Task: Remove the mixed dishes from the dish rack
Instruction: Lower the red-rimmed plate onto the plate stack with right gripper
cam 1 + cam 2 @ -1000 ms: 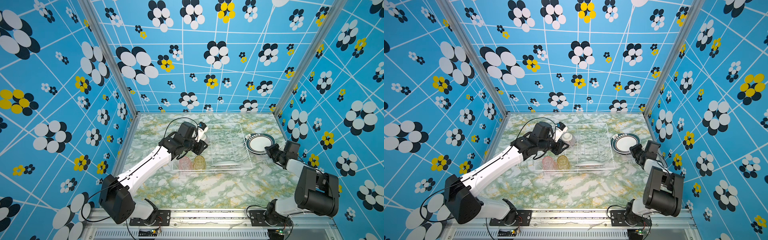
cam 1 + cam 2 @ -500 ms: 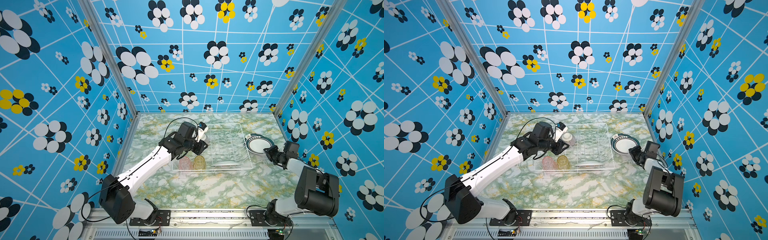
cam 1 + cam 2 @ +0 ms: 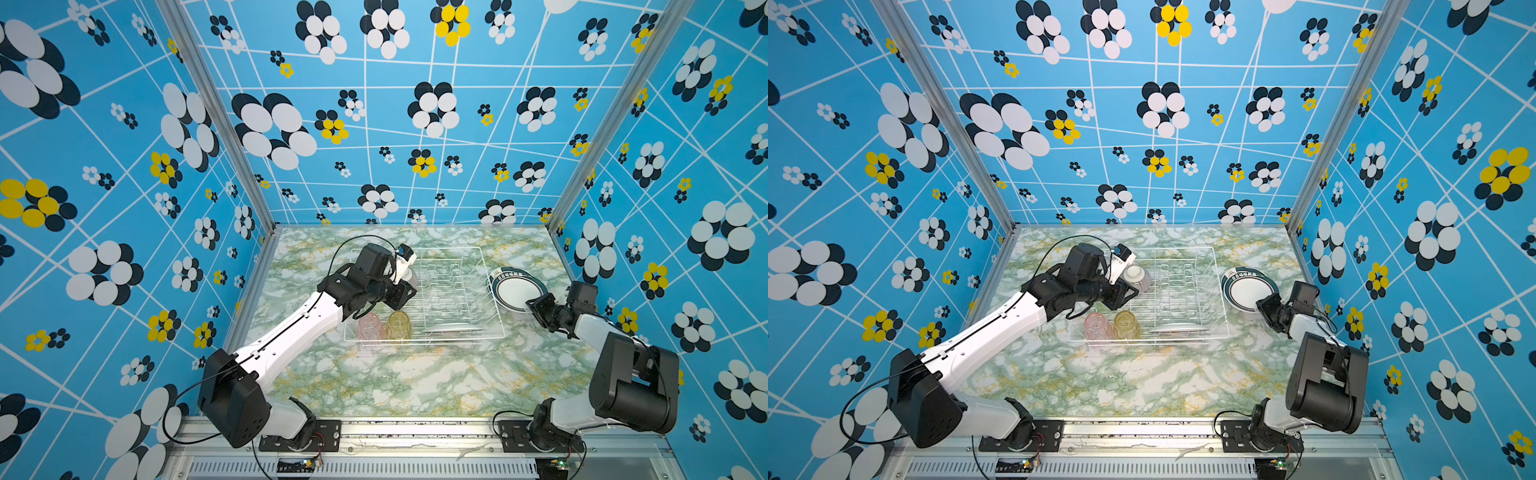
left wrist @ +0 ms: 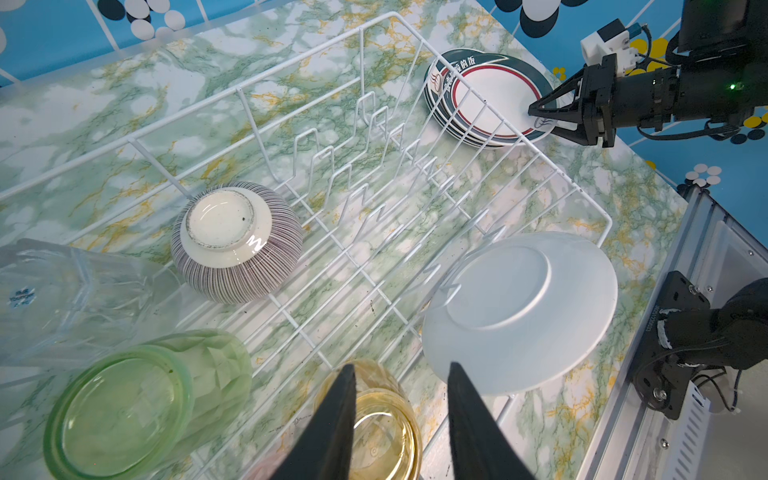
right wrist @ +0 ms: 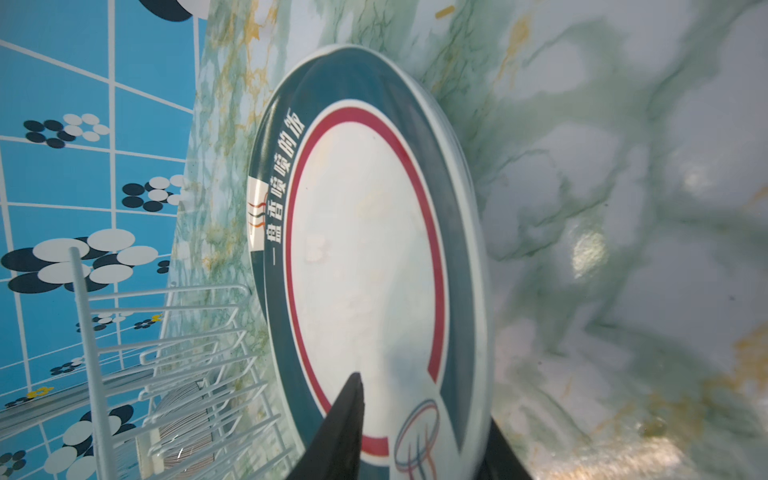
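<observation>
The white wire dish rack (image 3: 449, 249) (image 3: 1183, 249) (image 4: 291, 68) holds an upturned striped bowl (image 3: 1137, 277) (image 4: 237, 241), a pink tumbler (image 3: 370, 328), an amber tumbler (image 3: 399, 325) (image 4: 386, 424), a green tumbler (image 4: 137, 399), a clear tumbler (image 4: 70, 291) and an upside-down white plate (image 4: 519, 311) (image 3: 453, 328). My left gripper (image 4: 402, 365) (image 3: 403, 296) hangs open above the amber tumbler, holding nothing. Right of the rack lies a stack of green-rimmed plates (image 3: 515, 289) (image 5: 365, 266). My right gripper (image 3: 534, 305) (image 4: 536, 114) (image 5: 424, 399) is open, its fingers straddling the top plate's near rim.
The marble-patterned table (image 3: 395, 382) is walled in by blue flowered panels on three sides. The plate stack sits close to the right wall. My left arm (image 3: 299, 328) crosses the rack's left end and hides the green and clear tumblers in both top views.
My right gripper's jaws have parted from the top plate's rim, and that plate now rests on the stack. The left arm has not moved.
</observation>
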Controlling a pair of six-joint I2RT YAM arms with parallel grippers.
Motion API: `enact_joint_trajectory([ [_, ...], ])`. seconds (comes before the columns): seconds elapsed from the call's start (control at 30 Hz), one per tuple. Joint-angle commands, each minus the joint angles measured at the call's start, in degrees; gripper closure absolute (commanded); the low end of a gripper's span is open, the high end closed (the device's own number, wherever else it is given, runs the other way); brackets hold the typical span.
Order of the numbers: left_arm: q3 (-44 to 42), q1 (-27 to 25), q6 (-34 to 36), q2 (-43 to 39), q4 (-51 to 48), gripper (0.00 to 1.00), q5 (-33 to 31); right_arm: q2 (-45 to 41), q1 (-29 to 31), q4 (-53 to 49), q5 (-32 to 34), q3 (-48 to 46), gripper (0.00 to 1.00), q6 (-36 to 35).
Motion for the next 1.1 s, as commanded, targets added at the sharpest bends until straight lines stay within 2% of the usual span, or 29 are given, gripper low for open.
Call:
enact_joint_trajectory([
  [0.0, -0.06, -0.52, 0.51, -0.86, 0.22, 0.62, 0.95, -1.32, -0.26, -3.64, 2.04, 1.87, 0.62, -3.32],
  [0.67, 0.83, -0.51, 0.91, 0.02, -0.2, 0.62, 1.48, 2.35, -0.26, -6.9, 4.08, 3.95, 0.61, -6.59],
  [1.07, 1.68, -0.51, 1.31, 1.25, -0.36, 0.62, 1.66, 3.42, -0.21, -6.82, 4.29, 4.51, 0.53, -6.71],
])
